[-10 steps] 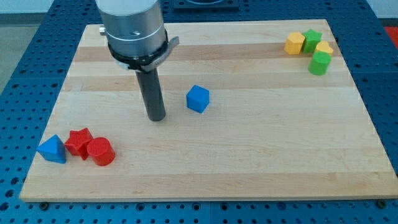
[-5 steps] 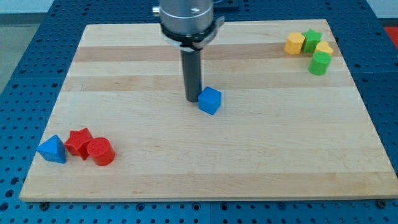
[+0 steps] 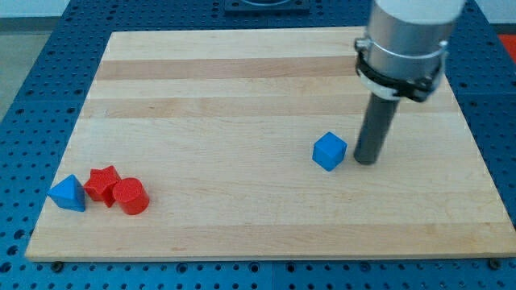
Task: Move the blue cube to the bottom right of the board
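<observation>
The blue cube (image 3: 329, 151) sits on the wooden board (image 3: 242, 201), right of the middle. My tip (image 3: 365, 160) rests on the board just to the cube's right, a small gap away, not touching it. The rod rises from there to the arm's grey body (image 3: 403, 40) at the view's top right, which hides the yellow and green blocks in that corner.
A blue triangular block (image 3: 67, 194), a red star-shaped block (image 3: 101, 183) and a red cylinder (image 3: 130, 196) cluster at the view's bottom left. The board's right edge lies close to the arm.
The blue cube has slid to the right and slightly down. My tip has gone from the cube's left, past it, to its right. The arm now covers the top right blocks.
</observation>
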Tool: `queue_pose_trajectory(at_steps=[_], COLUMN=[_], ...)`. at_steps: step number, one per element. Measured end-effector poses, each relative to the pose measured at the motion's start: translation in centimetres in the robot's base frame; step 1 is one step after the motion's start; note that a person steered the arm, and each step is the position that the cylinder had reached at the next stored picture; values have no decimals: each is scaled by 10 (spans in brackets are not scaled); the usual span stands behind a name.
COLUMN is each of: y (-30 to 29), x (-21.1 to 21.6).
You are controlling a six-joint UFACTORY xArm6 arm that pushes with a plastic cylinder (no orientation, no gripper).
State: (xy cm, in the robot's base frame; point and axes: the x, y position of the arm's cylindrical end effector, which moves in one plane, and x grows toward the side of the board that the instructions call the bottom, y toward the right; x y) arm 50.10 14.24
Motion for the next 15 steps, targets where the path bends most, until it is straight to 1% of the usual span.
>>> queue_pose_trajectory(at_steps=[1,2,3,4,5,6,9,11,13,14,15], y=[15,-14,-56,-105,-147,-140,-69,-20,30,38,31], x=[7,-39,-95,-120,-60,-51,-48,-11,49,58,31])
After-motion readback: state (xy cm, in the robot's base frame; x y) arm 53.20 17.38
